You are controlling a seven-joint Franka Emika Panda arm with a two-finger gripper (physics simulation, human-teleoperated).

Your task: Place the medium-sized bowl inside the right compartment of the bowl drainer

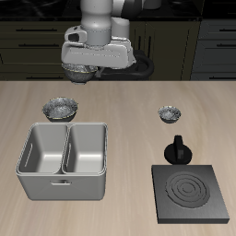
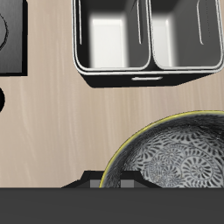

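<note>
**Wrist view: bowl lifted, drainer ahead**

Wrist view shows the medium-sized bowl (image 2: 171,153) pinched by its rim in the gripper (image 1: 85,76), carried high so it clears the table. The bowl drainer (image 1: 64,161) sits at twelve o'clock below; both wells open.

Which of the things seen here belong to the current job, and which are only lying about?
Belong to the job: silvery-grey speckled medium-sized bowl, held in the gripper; light grey two-well bowl drainer.
Lying about: wider silvery bowl; smallest silvery bowl; black square stove plate.
</note>
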